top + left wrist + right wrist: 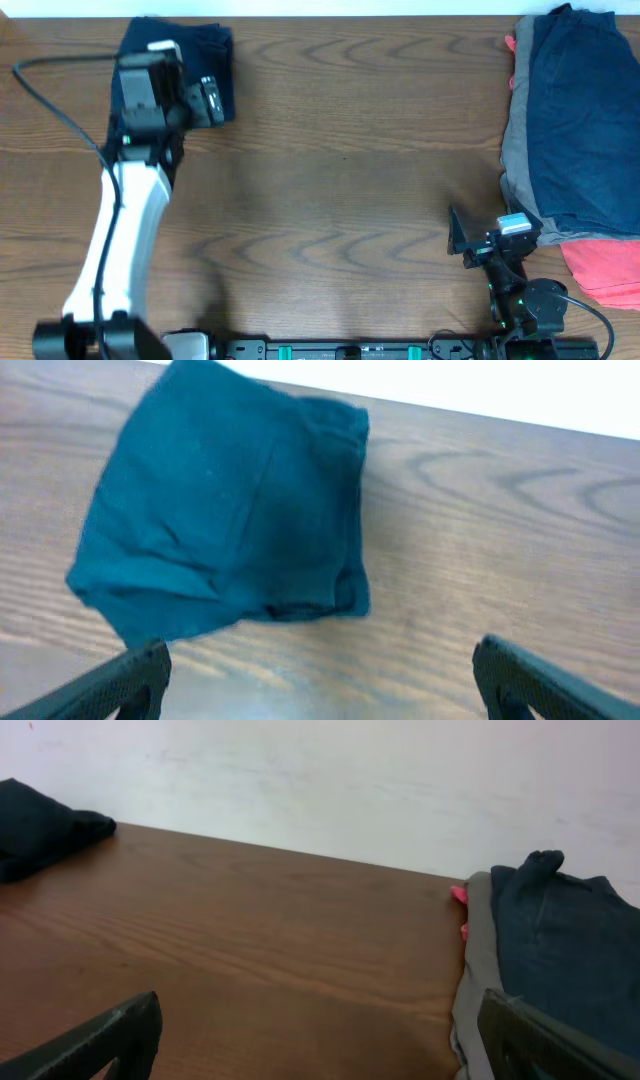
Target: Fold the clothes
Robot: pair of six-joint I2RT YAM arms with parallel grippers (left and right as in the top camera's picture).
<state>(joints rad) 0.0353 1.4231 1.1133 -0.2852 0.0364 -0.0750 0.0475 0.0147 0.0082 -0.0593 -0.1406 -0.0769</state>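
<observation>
A folded dark navy garment (210, 62) lies at the table's far left corner, partly under my left arm. In the left wrist view it (230, 510) is a compact folded bundle just beyond my left gripper (320, 680), which is open and empty above bare wood. A pile of clothes (585, 130) lies at the right: navy on top, grey beneath, coral-red (605, 268) at the front. My right gripper (480, 240) is open and empty beside the pile's front left edge; its wrist view shows the pile (560, 950) at right and the gripper (320, 1045).
The brown wooden table (350, 170) stretches between the folded garment and the pile. A black cable (50, 95) loops along the left edge. A white wall (350, 780) stands behind the table's far edge.
</observation>
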